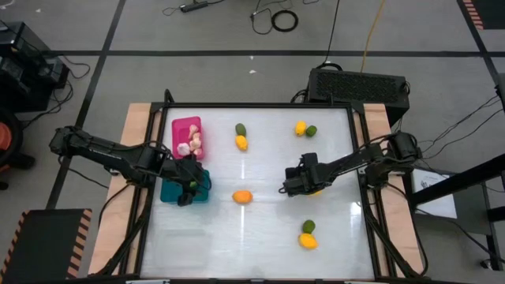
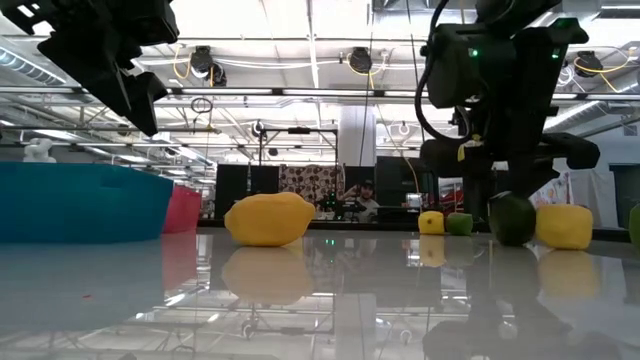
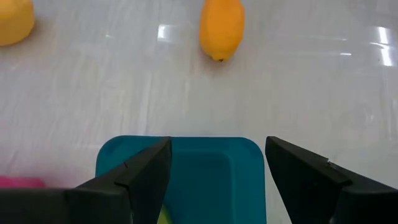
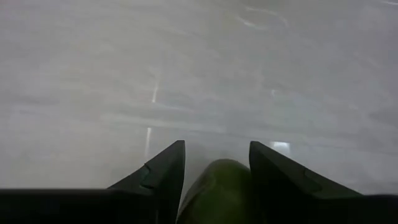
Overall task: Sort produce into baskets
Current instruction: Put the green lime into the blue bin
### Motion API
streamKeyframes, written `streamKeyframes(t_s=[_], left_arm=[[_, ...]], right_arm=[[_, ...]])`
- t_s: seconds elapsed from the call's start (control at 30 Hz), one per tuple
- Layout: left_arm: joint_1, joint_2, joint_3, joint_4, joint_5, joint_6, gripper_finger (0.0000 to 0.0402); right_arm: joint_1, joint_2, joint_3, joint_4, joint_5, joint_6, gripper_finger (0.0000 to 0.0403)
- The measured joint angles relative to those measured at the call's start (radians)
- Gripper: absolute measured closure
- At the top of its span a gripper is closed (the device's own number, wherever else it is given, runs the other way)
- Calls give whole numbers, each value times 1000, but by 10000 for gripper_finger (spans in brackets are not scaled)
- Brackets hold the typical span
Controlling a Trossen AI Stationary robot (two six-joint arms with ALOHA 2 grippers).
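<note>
My left gripper (image 1: 188, 189) (image 3: 217, 146) is open over the teal basket (image 1: 168, 192) (image 3: 211, 180). A yellow-green piece (image 3: 163, 216) shows in that basket under one finger. The pink basket (image 1: 186, 122) behind it holds pale garlic bulbs (image 1: 191, 144). My right gripper (image 1: 286, 186) (image 4: 217, 152) at centre right is shut on a dark green oval (image 4: 217, 186) (image 2: 512, 218), close to the tabletop. An orange fruit (image 1: 242, 196) (image 3: 221, 28) lies on the table between the two grippers. No clear basket is in view. My right gripper pinches the dark green oval between its two fingers, one on each of its sides (image 4: 194, 186). The oval sits low by the table next to a yellow fruit (image 2: 563, 226). Whether it rests on the table or is clear of it, I cannot tell.
Loose on the table are a green-and-yellow pair (image 1: 241, 136) at far centre, a yellow-and-green pair (image 1: 305, 128) at far right and a green-and-yellow pair (image 1: 308, 234) at near right. A yellow fruit (image 1: 317, 190) lies under the right arm. Bare tabletop spans the near left.
</note>
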Motion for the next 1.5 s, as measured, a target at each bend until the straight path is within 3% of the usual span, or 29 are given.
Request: streamKeyframes(t_s=[0.23, 0.67, 1.2, 1.5], left_arm=[[0, 0, 0, 0, 0, 1, 136], [0, 0, 0, -1, 0, 2, 136], [0, 0, 0, -3, 0, 1, 136], [0, 0, 0, -3, 0, 1, 136]], right_arm=[[-14, 0, 0, 0, 9, -27, 212], [-72, 0, 93, -44, -73, -220, 91], [33, 38, 125, -60, -95, -41, 83], [50, 101, 124, -54, -97, -153, 83]])
